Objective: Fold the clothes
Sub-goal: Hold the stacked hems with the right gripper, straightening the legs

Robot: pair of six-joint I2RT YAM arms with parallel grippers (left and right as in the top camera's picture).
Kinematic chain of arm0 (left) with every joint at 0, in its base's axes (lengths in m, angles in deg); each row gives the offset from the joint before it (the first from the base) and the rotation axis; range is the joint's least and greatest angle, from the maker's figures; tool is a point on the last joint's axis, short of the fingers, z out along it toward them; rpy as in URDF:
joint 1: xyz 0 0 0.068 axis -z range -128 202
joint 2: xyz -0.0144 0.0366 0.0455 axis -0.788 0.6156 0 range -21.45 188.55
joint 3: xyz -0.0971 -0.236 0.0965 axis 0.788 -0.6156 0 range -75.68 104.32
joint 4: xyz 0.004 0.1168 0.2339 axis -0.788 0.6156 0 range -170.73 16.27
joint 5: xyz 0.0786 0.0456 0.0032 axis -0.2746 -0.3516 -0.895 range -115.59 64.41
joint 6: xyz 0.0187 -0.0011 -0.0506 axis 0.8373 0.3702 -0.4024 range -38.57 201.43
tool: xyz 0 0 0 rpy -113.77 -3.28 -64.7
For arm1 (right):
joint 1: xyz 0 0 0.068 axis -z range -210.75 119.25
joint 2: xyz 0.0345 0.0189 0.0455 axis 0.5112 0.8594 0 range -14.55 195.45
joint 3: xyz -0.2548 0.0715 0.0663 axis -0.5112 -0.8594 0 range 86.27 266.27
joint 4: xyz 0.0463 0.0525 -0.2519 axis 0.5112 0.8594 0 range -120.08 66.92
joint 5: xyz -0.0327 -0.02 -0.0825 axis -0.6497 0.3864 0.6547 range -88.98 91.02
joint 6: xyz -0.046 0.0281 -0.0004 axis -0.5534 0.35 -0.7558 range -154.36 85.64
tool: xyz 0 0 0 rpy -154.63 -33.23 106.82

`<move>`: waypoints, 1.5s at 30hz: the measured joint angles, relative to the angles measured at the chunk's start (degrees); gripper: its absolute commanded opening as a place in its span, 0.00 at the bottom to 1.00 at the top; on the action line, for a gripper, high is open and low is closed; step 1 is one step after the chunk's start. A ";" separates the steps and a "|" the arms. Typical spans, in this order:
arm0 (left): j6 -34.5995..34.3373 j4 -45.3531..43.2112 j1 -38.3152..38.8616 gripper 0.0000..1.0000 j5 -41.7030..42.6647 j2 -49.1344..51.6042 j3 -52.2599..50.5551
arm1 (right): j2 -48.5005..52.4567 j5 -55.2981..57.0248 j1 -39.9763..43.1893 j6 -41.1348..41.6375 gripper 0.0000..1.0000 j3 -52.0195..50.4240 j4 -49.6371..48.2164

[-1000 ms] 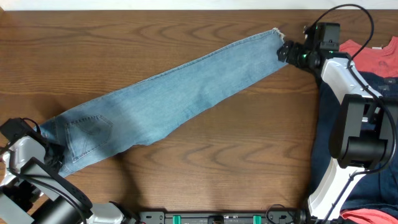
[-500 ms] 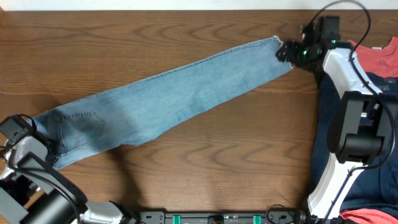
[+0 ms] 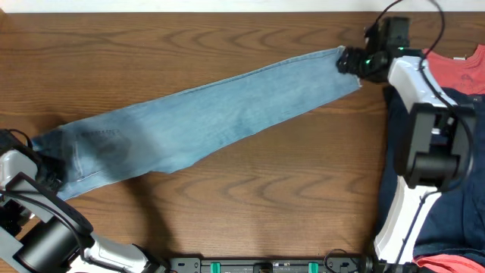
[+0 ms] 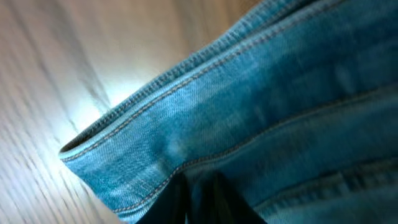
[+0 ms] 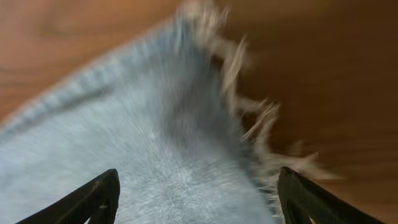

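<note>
Denim jeans [image 3: 204,114] stretch left to right; our left gripper [image 4: 200,196] clenches the waistband [image 4: 155,106], our right gripper [image 3: 350,61] gapes at the hem [image 5: 249,118].

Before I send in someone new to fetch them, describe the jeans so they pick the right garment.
On the brown wooden table, a long garment lies diagonally from the left edge to the upper right: the jeans. They are light-blue washed denim with a frayed hem, unlike the dark navy cloth and red shirt heaped at the far right.
</note>
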 measured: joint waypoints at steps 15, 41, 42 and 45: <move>4.17 5.07 0.37 0.30 7.76 -10.40 1.79 | 1.79 1.70 -0.28 -1.75 0.26 1.18 2.54; 6.45 7.02 6.97 0.32 7.13 -10.49 1.77 | -2.27 1.42 4.50 -8.68 0.43 0.81 12.68; 6.62 7.02 7.08 0.33 6.45 -9.75 1.75 | -2.27 1.42 4.59 -8.87 0.41 0.81 12.09; 6.67 6.99 7.08 0.33 5.22 -7.52 1.75 | -2.25 1.38 4.35 -9.16 0.40 0.72 10.84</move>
